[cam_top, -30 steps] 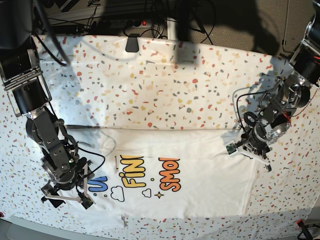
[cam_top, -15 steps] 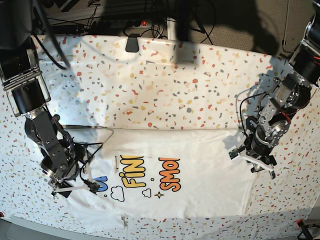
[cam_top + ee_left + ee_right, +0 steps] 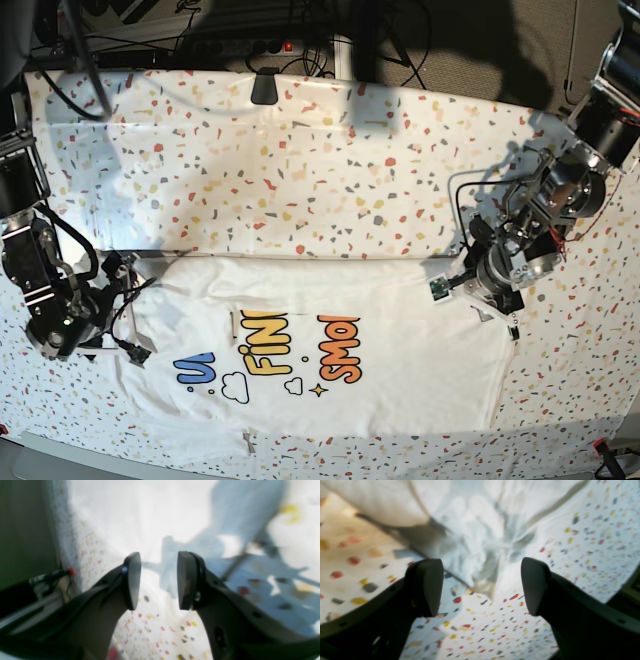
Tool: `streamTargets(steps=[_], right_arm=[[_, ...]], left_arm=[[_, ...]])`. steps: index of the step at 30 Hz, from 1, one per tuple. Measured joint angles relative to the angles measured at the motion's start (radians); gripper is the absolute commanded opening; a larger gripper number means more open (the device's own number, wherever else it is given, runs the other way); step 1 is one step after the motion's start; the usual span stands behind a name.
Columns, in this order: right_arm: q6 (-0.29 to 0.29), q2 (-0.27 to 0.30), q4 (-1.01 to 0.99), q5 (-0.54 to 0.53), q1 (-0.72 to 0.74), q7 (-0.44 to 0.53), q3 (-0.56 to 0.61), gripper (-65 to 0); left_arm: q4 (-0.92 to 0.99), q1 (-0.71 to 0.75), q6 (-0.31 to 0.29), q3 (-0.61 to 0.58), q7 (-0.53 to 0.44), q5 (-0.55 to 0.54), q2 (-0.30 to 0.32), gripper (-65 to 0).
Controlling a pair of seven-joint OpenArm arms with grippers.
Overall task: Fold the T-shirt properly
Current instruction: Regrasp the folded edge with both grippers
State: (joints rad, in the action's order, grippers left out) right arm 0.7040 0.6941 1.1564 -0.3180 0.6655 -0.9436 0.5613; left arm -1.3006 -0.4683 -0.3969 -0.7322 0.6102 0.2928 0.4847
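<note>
The large white cotton T-shirt (image 3: 330, 350), lower centre, looks light and limp; pinch hems or corners. Left tool (image 3: 158, 580) and right tool (image 3: 481, 586) gape, empty.

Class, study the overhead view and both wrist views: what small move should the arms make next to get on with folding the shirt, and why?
Probably bring the right gripper down onto the bunched cloth just ahead of it and close. Both it and the left gripper are open and empty, the T-shirt lies print-up and only partly folded, and its rumpled sleeve edge sits on the speckled table covering between those fingertips.
</note>
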Motion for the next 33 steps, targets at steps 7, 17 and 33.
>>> streamTargets(steps=[7,17,33], right_arm=[[-0.003,0.026,0.022,-0.212,-0.012,-0.124,0.003,-19.7],[-0.003,0.024,0.024,0.055,-0.051,-0.022,0.257,-19.7],[-0.125,0.026,0.027,0.507,-0.048,0.274,0.415,-19.7]], left_arm=[[-0.026,0.037,-0.080,0.000,0.003,-0.023,0.000,-41.6],[-0.033,0.105,-0.036,0.004,-0.095,0.119,0.019,-41.6],[-0.030,0.111,-0.002,0.003,-0.084,0.180,0.019,-46.5]])
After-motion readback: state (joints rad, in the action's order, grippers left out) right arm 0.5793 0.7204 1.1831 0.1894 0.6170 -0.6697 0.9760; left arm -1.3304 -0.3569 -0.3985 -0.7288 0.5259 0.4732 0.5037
